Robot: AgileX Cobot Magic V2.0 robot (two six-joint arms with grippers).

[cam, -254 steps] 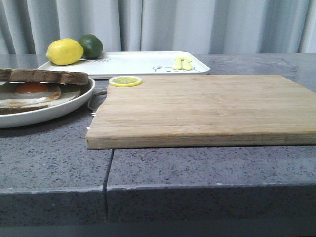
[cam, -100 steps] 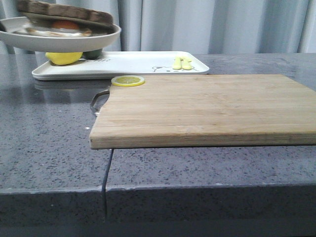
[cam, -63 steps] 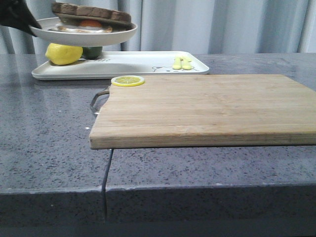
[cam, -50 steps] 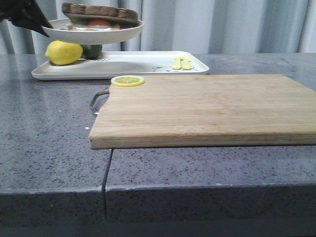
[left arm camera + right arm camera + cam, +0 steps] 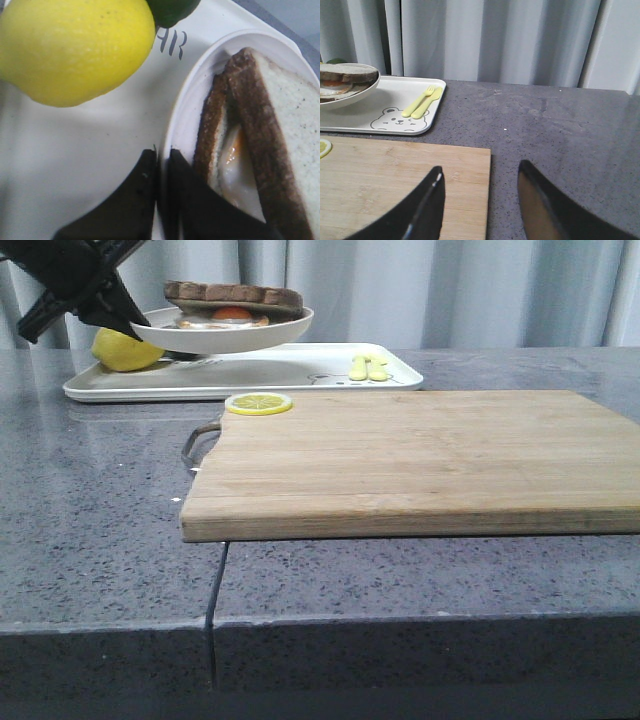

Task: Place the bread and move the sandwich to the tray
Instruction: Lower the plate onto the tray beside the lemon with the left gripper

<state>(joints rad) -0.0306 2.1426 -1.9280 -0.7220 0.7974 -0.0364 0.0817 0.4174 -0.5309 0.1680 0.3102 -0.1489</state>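
Pale grey pleated curtains (image 5: pixel 450 290) hang behind a speckled dark grey stone countertop (image 5: pixel 100 540).

Kitchen-style setup — stone countertop (image 5: pixel 100 540), wooden cutting board (image 5: pixel 420 460), grey curtain (image 5: pixel 450 290) backdrop.

The left gripper (image 5: pixel 118 312) is matt black, an angular wedge-shaped body seen at about ten o'clock in the front view. In its own wrist view the left gripper's fingers (image 5: pixel 137 195) are two flat black blades tapering to narrow tips. The right gripper (image 5: pixel 480 200) has two broad, curved black fingers (image 5: pixel 427 210) whose inner edges catch a pale sheen.
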